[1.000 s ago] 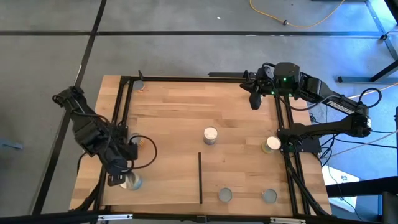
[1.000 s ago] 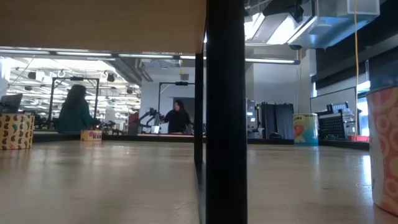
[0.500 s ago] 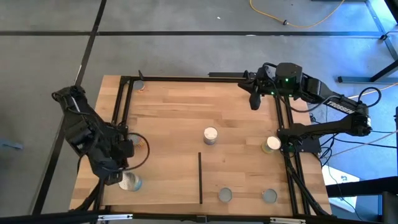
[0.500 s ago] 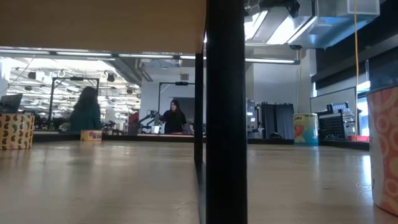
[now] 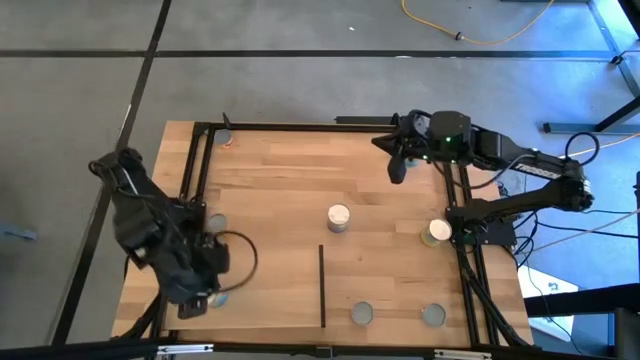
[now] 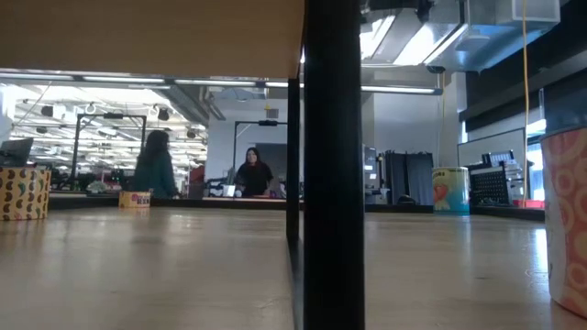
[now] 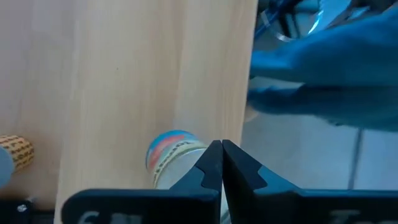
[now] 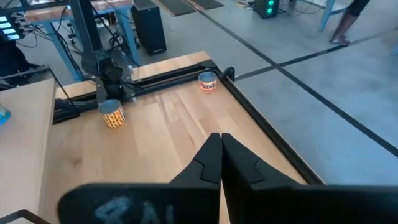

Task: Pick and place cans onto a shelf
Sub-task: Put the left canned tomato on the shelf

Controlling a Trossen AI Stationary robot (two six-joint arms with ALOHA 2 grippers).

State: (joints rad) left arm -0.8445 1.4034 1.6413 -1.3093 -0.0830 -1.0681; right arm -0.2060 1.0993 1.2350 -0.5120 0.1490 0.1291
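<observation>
Several cans stand about the table. One with a bluish and red label (image 7: 171, 155) stands on the pale shelf panel (image 5: 270, 290), left of the thin black strip (image 5: 322, 285). My left gripper (image 7: 222, 163) hovers shut just above and beside it. In the high view my left arm (image 5: 190, 270) hides most of that can. My right gripper (image 5: 397, 165) hangs shut over the table's far right part, holding nothing. Cream-topped cans (image 5: 339, 217) (image 5: 436, 232) and grey-topped ones (image 5: 361, 314) (image 5: 432, 315) stand on their bases.
A black metal frame (image 5: 300, 127) rims the table. More cans stand by the left frame rail (image 8: 112, 114) and in the far left corner (image 8: 208, 81). In the low view a black post (image 6: 330, 165) fills the middle, with a can (image 6: 569, 220) close at the right. People stand in the room behind.
My left arm first drew back toward the table's left edge, baring the can on the shelf, then rose and came over it toward the near edge, still shut. My right gripper has swung a little toward the table's left, shut. The can has stayed where it was.
</observation>
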